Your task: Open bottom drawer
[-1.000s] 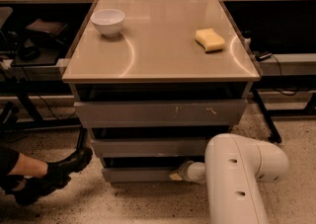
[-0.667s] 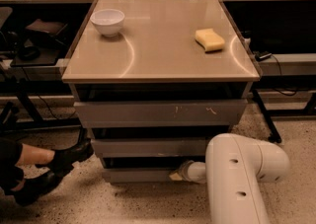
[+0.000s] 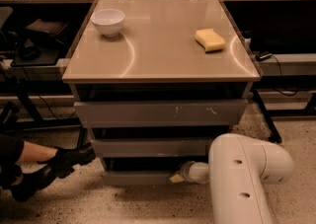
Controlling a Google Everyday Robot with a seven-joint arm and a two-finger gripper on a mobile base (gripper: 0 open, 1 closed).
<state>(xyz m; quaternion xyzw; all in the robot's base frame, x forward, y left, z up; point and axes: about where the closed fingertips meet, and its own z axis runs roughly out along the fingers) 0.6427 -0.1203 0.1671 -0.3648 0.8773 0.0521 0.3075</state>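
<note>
Only the person's black boots (image 3: 68,159) at the left had shifted; the white arm (image 3: 242,178) that carried the gripper (image 3: 177,176) stayed put. That gripper lay against the right part of the drawer (image 3: 136,178), the lowest and narrowest of three under the surface (image 3: 163,50). Whether it was open or closed, I cannot tell. The drawer's long axis ran left to right. Its plain grey front faced near, with a dark gap above it.

Warm dimness, claw (image 3: 177,177) by shadowed drawer (image 3: 133,178)
</note>
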